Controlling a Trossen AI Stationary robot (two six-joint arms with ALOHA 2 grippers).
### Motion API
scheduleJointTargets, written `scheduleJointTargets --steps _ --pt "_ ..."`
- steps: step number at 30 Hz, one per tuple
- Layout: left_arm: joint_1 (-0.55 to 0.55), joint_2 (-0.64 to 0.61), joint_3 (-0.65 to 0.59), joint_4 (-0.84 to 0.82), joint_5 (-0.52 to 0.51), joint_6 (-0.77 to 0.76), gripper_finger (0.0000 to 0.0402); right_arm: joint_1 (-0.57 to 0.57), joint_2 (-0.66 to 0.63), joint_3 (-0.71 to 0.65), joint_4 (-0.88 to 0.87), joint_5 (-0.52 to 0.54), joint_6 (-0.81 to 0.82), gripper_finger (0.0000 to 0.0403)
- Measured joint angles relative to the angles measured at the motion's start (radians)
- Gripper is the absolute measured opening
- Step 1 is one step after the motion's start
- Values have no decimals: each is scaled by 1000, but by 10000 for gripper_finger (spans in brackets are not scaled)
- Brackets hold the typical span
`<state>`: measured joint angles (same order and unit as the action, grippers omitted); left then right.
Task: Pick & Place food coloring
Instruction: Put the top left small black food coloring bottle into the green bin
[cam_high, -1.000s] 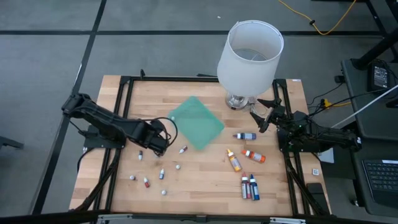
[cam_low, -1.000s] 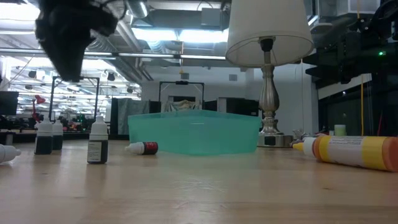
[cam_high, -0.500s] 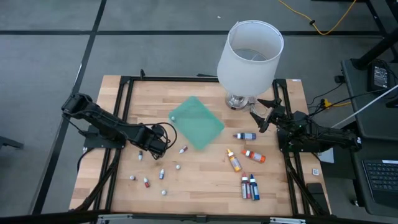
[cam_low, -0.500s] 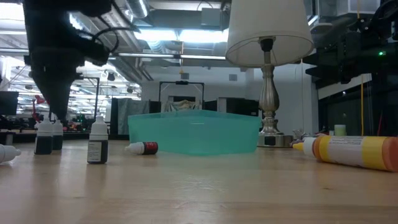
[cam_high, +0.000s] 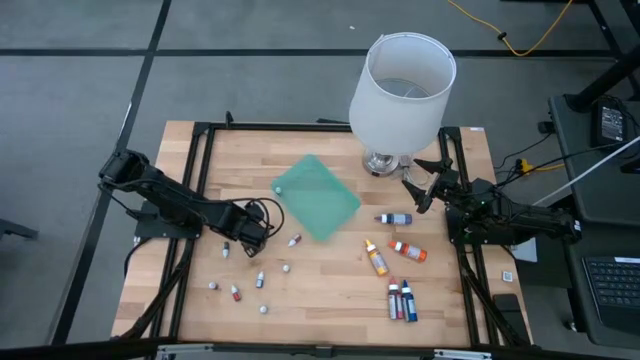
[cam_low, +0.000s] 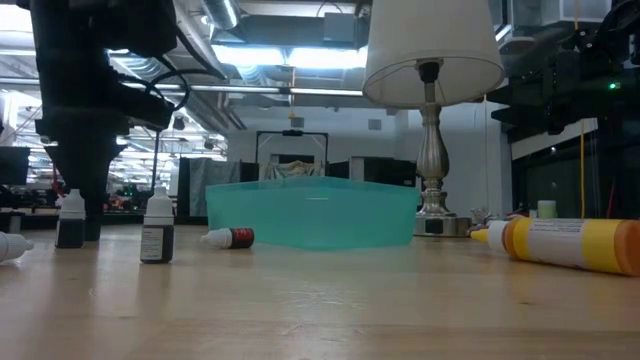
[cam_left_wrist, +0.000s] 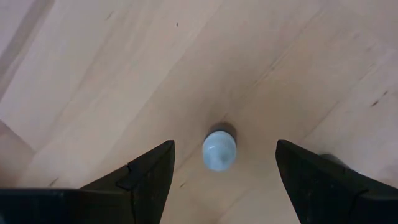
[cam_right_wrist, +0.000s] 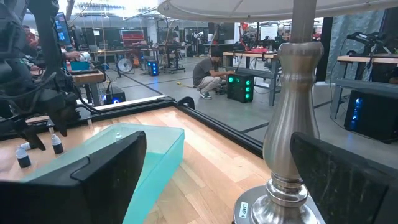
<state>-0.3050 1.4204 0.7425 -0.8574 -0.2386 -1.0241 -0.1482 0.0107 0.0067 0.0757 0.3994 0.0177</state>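
Observation:
My left gripper (cam_high: 250, 236) points down, open, low over the table's left half. In its wrist view a tiny white-capped dropper bottle (cam_left_wrist: 219, 151) stands upright on the wood between its two fingers, apart from both. In the low view the gripper (cam_low: 88, 215) hangs beside another small bottle (cam_low: 70, 220). More tiny bottles (cam_high: 260, 280) are scattered near it. Finger-sized orange (cam_high: 376, 258), red-orange (cam_high: 408, 250) and blue-purple (cam_high: 393, 218) bottles lie at the right. My right gripper (cam_high: 425, 188) waits open at the table's right side, by the lamp base.
A square green tray (cam_high: 316, 197) lies at the table's middle, toward the far side. A lamp with a large white shade (cam_high: 402, 88) stands at the far right on a metal base (cam_right_wrist: 292, 124). Two more bottles (cam_high: 402, 300) lie near the front right.
My left gripper has gone down toward the table, over the small bottles at the left, and has shifted slightly toward the table's left edge. The bottles have stayed where they were.

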Motion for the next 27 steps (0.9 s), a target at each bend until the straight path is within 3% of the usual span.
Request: scheduleJointTargets --steps 6,19,27 --pt "9 0 0 -1 6 25 253 0 0 0 0 0 0 397" --pt "11 0 0 -2 11 22 121 0 0 0 0 0 0 397" --pt "11 0 0 -2 5 24 66 0 0 0 0 0 0 397"
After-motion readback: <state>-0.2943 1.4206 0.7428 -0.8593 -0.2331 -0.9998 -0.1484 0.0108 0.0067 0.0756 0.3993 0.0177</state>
